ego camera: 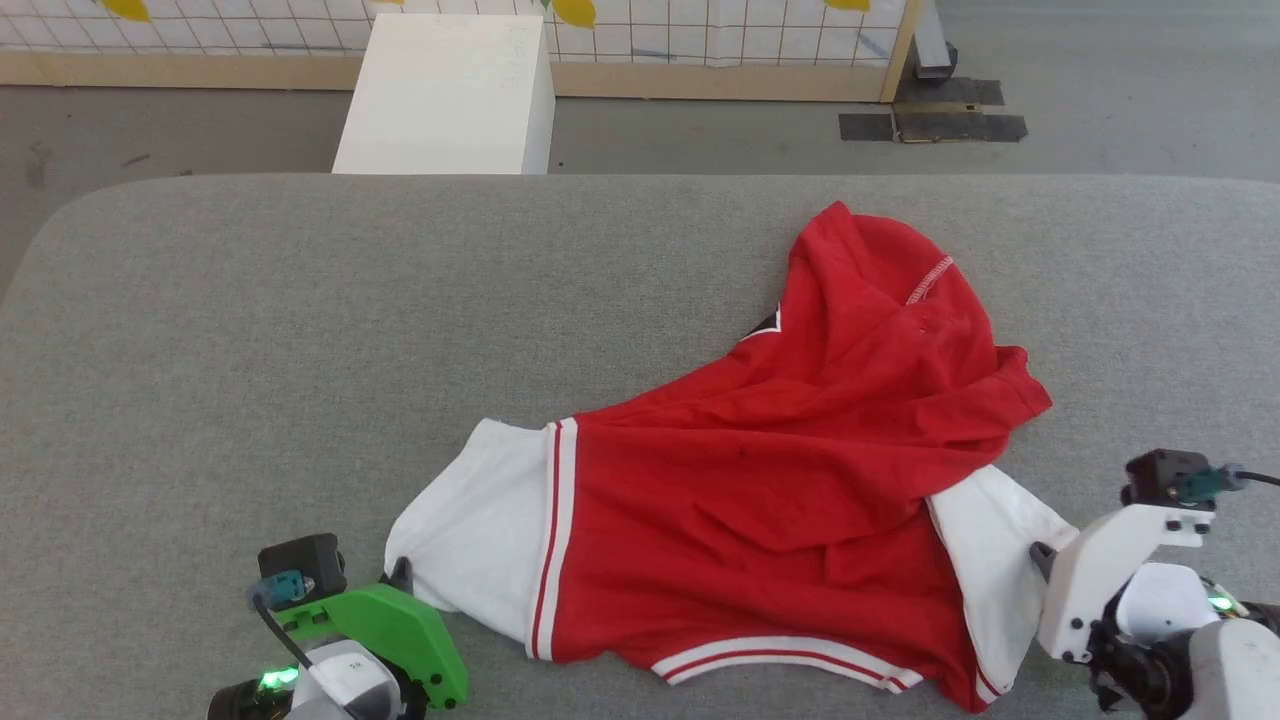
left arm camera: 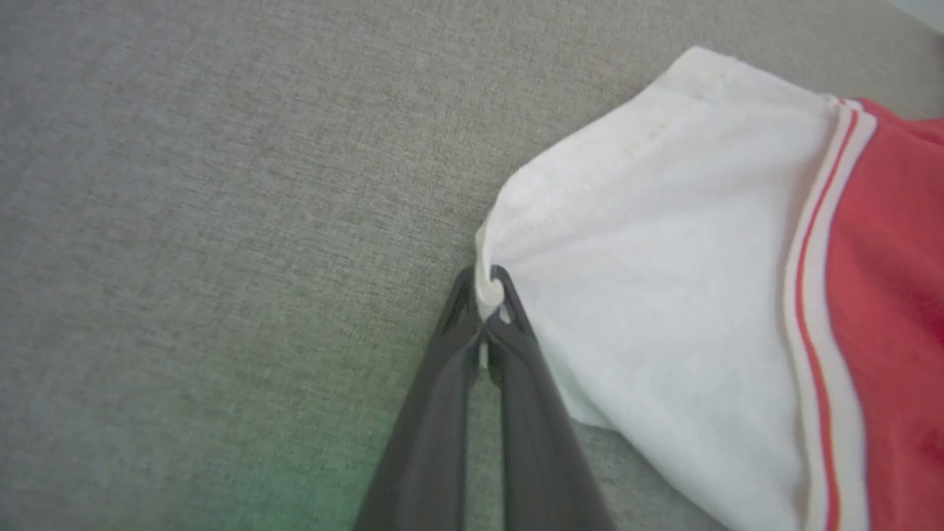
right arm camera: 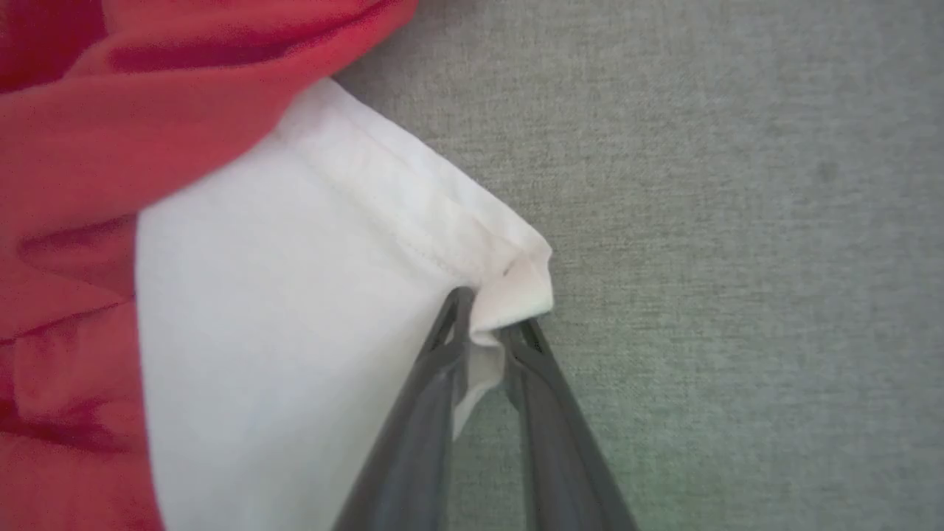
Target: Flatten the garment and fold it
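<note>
Grey counter (ego camera: 300, 350) bears the garment (ego camera: 760, 480), its bunched red body whole in the head view; wrist views show left hand (left arm camera: 483, 291) and right hand (right arm camera: 493, 317) each closed on a white sleeve corner.

Left gripper (ego camera: 400, 572) had an angular bright green shell (ego camera: 400, 630) with black screws, right gripper (ego camera: 1040, 553) a white shell (ego camera: 1095, 565), each carried a black camera block (ego camera: 300, 562) with teal plug and dark cable (ego camera: 275, 625), long dark fingers (right arm camera: 413, 442), small green lights (ego camera: 275, 680) glowed

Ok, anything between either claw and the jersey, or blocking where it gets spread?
Nothing visible does. The left claw pinches one white sleeve corner of the garment, the right claw the other.
</note>
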Motion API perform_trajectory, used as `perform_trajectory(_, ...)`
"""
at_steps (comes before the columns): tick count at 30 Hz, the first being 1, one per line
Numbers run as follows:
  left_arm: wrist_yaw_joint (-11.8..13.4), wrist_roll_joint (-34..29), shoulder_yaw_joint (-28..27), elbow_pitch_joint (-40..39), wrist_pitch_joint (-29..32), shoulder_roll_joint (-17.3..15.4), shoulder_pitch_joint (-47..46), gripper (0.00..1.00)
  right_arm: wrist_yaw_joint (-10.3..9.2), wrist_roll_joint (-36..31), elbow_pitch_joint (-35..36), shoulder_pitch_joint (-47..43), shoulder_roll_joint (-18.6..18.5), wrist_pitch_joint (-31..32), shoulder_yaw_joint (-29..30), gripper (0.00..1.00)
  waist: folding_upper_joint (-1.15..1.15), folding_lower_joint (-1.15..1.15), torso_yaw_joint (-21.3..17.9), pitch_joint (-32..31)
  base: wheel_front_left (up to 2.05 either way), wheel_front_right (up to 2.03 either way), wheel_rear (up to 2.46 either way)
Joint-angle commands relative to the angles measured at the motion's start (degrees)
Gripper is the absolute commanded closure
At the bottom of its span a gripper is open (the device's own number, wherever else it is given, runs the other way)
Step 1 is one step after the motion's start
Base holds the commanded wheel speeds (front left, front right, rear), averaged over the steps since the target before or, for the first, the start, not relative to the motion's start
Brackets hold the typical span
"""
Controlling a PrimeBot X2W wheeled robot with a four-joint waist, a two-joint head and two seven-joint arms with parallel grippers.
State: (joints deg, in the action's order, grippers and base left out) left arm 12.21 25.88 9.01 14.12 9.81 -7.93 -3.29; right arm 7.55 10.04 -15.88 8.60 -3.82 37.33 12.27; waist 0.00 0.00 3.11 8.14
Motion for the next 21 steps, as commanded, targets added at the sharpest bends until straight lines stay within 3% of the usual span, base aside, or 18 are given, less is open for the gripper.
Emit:
perform_trajectory(1,-0.24,0.23,0.09,0.02,-0.27,-0.39,0.2,1.0,-0.06,0.53,-1.12,-0.2,0.94,1.03,-1.14,1.0,0.0,0.0,-0.18,0.03,0.0,0.0,0.0)
perform_trajectory(8,-1.62,2.52,-0.83,-1.37,-2.11,0.25,0.03,1.0,-0.06,1.9,1.93,-0.87,0.94,-2.31,0.27,1.0,0.0,0.0,-0.64,-1.22,0.0,0.0,0.0)
perform_trajectory(10,-5.57,10.32,-3.91,-5.75,-3.63,2.29,-0.32,1.0,-0.06,5.02,8.22,-2.99,0.94,-4.09,2.27,1.0,0.0,0.0,-0.98,-2.69,0.0,0.0,0.0)
perform_trajectory(16,-10.62,21.94,-8.55,-16.03,-1.28,2.96,-3.35,1.0,-0.06,6.53,22.54,-3.75,0.54,-2.66,4.87,1.0,0.0,0.0,-2.22,-3.68,0.0,0.0,0.0)
perform_trajectory(21,-9.46,28.92,-12.05,-24.41,3.48,2.36,-9.81,1.0,-0.06,6.51,31.27,2.19,-3.55,2.19,4.5,1.0,0.0,0.0,-3.65,-2.36,0.0,0.0,0.0)
